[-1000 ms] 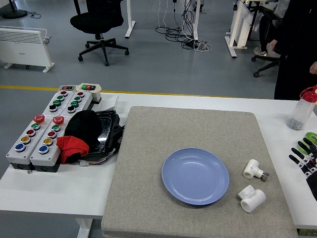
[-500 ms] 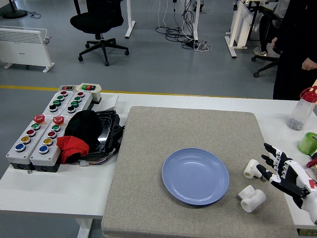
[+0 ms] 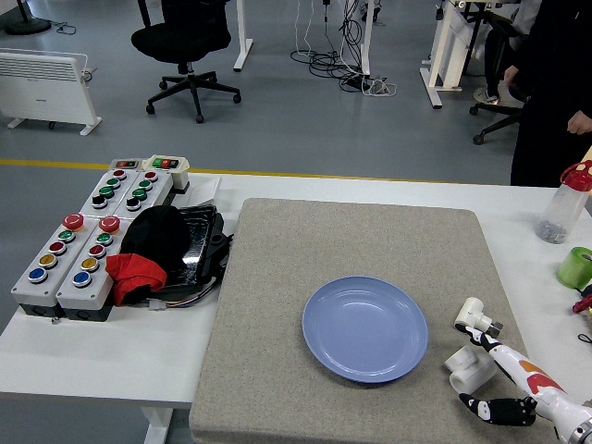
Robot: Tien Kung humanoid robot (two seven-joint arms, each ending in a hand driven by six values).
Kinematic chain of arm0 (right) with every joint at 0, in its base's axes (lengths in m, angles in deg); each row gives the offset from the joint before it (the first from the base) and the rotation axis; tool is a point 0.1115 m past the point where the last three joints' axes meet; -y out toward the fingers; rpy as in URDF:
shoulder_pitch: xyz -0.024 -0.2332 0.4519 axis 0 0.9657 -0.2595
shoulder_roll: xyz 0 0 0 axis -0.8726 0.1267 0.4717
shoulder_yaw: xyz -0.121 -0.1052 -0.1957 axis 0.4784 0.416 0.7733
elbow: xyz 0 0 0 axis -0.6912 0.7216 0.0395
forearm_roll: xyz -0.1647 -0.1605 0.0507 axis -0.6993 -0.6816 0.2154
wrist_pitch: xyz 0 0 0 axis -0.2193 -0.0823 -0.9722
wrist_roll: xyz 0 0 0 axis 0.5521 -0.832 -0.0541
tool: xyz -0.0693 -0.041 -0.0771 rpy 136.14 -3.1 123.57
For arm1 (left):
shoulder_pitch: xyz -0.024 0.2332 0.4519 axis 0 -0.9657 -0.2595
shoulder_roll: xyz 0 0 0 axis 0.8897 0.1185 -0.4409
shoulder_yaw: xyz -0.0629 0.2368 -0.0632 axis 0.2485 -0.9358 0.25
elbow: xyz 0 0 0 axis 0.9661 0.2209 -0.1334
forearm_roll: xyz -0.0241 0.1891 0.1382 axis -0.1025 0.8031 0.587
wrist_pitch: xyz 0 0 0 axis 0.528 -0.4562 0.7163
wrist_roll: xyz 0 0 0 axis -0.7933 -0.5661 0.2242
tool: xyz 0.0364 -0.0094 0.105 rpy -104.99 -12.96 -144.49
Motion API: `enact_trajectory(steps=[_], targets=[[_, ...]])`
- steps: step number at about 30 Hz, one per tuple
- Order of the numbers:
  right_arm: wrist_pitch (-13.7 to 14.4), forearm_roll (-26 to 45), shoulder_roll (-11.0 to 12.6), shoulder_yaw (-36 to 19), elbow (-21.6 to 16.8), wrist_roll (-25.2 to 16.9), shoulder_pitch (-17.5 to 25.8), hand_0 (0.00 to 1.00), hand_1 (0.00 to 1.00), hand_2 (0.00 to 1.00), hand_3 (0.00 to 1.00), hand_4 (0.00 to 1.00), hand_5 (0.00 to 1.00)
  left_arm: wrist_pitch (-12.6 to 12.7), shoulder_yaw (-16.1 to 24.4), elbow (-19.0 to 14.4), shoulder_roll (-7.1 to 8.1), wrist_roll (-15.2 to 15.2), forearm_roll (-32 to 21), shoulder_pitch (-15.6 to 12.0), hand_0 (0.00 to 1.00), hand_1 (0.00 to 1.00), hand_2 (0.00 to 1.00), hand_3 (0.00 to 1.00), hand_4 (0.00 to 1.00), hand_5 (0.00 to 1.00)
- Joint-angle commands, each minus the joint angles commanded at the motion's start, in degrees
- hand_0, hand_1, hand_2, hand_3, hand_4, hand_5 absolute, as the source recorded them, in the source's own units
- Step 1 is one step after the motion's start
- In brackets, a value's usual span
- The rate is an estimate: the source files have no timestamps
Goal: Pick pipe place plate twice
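A blue plate [image 3: 364, 329] lies empty on the grey mat [image 3: 305, 259]. Two white pipe fittings lie to its right: a smaller one [image 3: 474, 317] with a metal end, and a larger T-shaped one [image 3: 469, 369] nearer me. My right hand [image 3: 492, 379] comes in from the lower right with its fingers spread around the larger fitting; one finger reaches past it to the smaller fitting and the thumb [image 3: 495, 410] is below the larger one. The fingers have not closed on it. My left arm is out of view.
Several button control boxes [image 3: 69, 259] and a black tray with black and red cloth [image 3: 157, 250] stand at the left. A clear bottle [image 3: 566, 203] and a green cup [image 3: 576, 266] stand at the far right. A person in black [image 3: 555, 83] stands at the top right.
My right hand has moved in from the right edge, down and left, and now reaches around the larger pipe fitting. The fittings and plate have not moved.
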Motion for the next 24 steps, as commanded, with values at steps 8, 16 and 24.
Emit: enact_trajectory(steps=[8, 16, 24], targets=[[2.45, -1.77, -0.90, 1.51, 2.12, 0.67, -0.95, 0.998, 0.949, 0.998, 0.998, 0.798, 0.278, 0.06, 0.08, 0.00, 0.02, -0.02, 0.00, 0.07, 0.711, 0.742, 0.717, 0.658, 0.403, 0.998], [4.32, 0.32, -0.96, 1.64, 2.33, 1.53, -1.19, 0.683, 0.703, 0.763, 0.805, 0.717, 0.276, 0.08, 0.19, 0.00, -0.01, -0.01, 0.18, 0.02, 0.711, 0.742, 0.717, 0.657, 0.403, 0.998], [3.58, 2.22, -1.31, 1.56, 3.42, 2.49, -1.43, 0.522, 0.596, 0.666, 0.760, 0.685, 0.262, 0.06, 0.18, 0.00, 0.00, 0.01, 0.21, 0.01, 0.711, 0.742, 0.717, 0.657, 0.403, 0.998]])
